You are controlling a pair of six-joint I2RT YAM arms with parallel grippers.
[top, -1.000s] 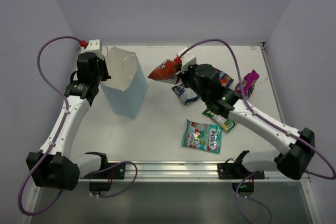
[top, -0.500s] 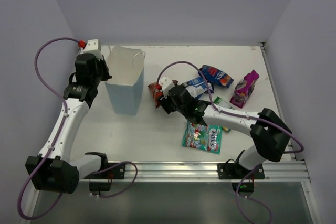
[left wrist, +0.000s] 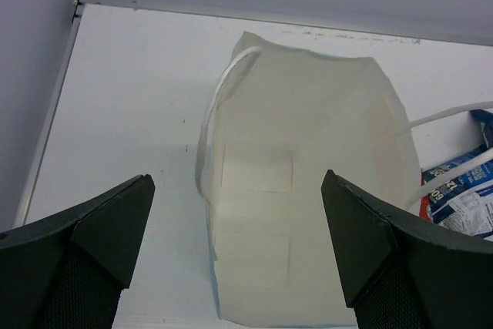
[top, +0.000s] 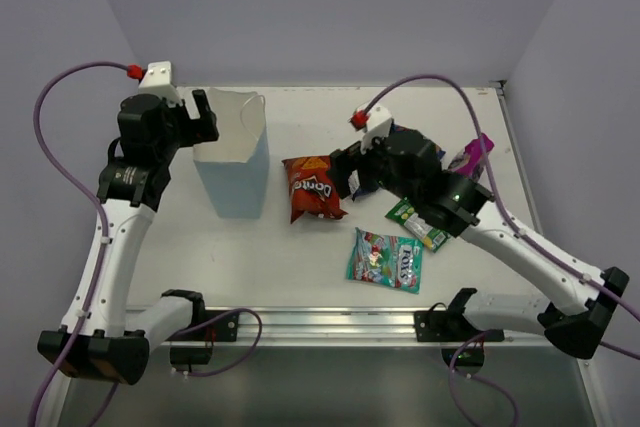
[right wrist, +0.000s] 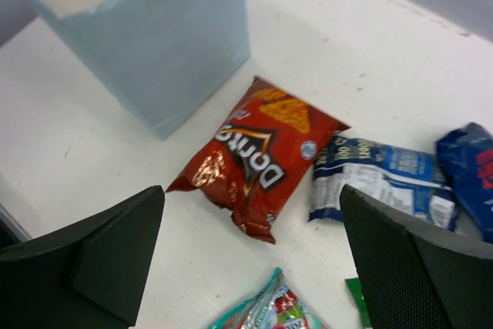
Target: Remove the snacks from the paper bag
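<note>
I see my left gripper [left wrist: 236,182] spread wide, holding nothing, up at the left edge of the open mouth of the upright paper bag [left wrist: 300,136], while my right gripper [right wrist: 253,190], equally spread, hovers above the red-orange Doritos packet [right wrist: 254,148] lying flat on the desk [right wrist: 370,59] beneath it.

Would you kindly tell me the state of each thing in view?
Paper bag: upright, open, no packet visible inside.
Doritos packet: lying flat, not held.
Teal packet: lying flat.
Green packet: lying flat.
Left gripper: open, at left edge of bag's mouth.
Right gripper: open, over Doritos packet.
</note>
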